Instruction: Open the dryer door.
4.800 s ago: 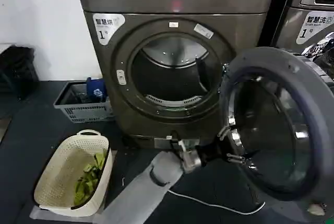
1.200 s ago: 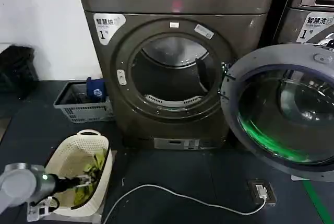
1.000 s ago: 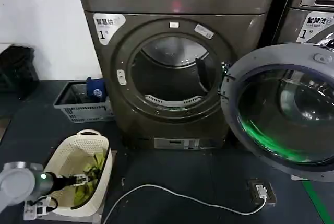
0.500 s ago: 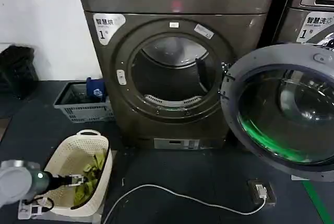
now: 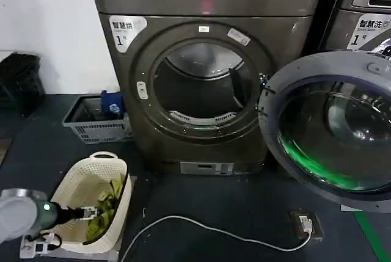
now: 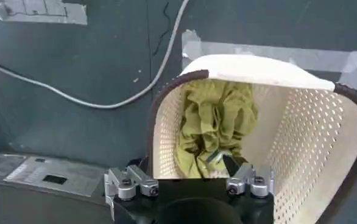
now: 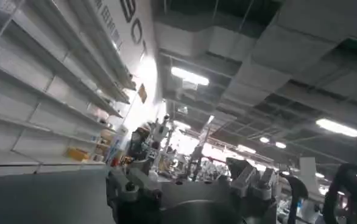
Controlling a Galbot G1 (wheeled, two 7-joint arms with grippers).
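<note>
One dryer door [image 5: 330,127] stands swung fully open at right of the head view, hinged on the machine's right side, grey inner face and dark domed glass turned toward the room, green glint low in the glass. Dryer [image 5: 204,85] fills centre frame, round drum opening bare. Left pincer [image 5: 93,213] sits lower left, reaching over the rim of a cream laundry basket [image 5: 70,198] on the floor. In the left wrist view the left pincer [image 6: 218,161] has its tips down at the green clothes [image 6: 214,125] in the basket [image 6: 312,131]; fingers look parted wide, not pinching cloth. Right pincer [image 7: 190,189] points up at a ceiling with strip lights; can't tell its opening. White cable [image 5: 208,231] trails across the dark floor, lower centre. Grey crate [image 5: 98,118] sits left of the dryer.
</note>
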